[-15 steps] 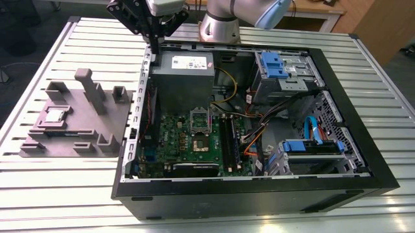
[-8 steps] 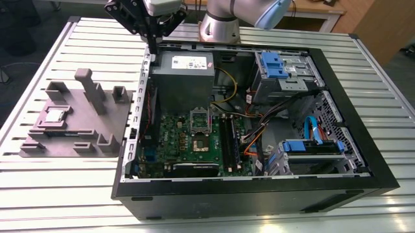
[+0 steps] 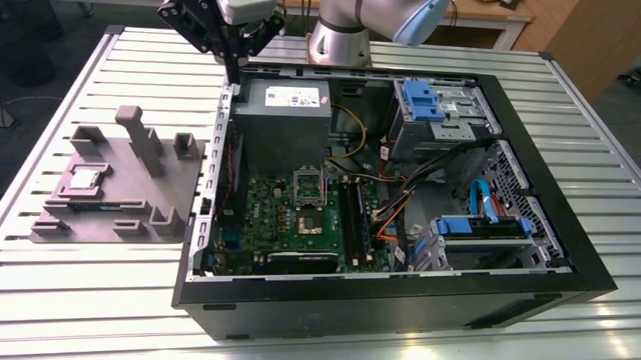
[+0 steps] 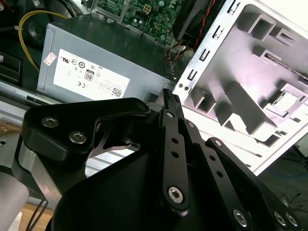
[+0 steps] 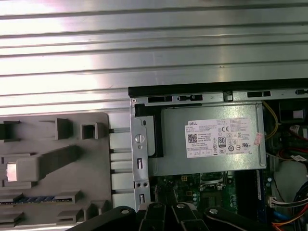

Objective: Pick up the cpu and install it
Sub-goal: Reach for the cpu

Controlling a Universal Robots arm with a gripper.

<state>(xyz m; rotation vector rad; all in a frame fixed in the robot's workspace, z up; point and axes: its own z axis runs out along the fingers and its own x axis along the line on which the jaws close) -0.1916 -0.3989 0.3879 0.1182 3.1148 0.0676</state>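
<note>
The small square silver-topped cpu [image 3: 84,178] lies in a recess of the grey moulded holder plate [image 3: 130,217]. To the plate's right in the exterior view, the black gripper [image 3: 233,73] hangs above the open black computer case [image 3: 401,300]. In the second wrist view, its fingers [image 4: 169,120] are pressed together, holding nothing.

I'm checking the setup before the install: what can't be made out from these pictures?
1. The cpu: too small in the exterior view to show its markings; glare whitens it in both wrist views.
2. The motherboard: in the first wrist view the gripper hides its lower part.
3. The tray: in the second wrist view glare washes out its slots, and the frame's edge cuts it off.
</note>
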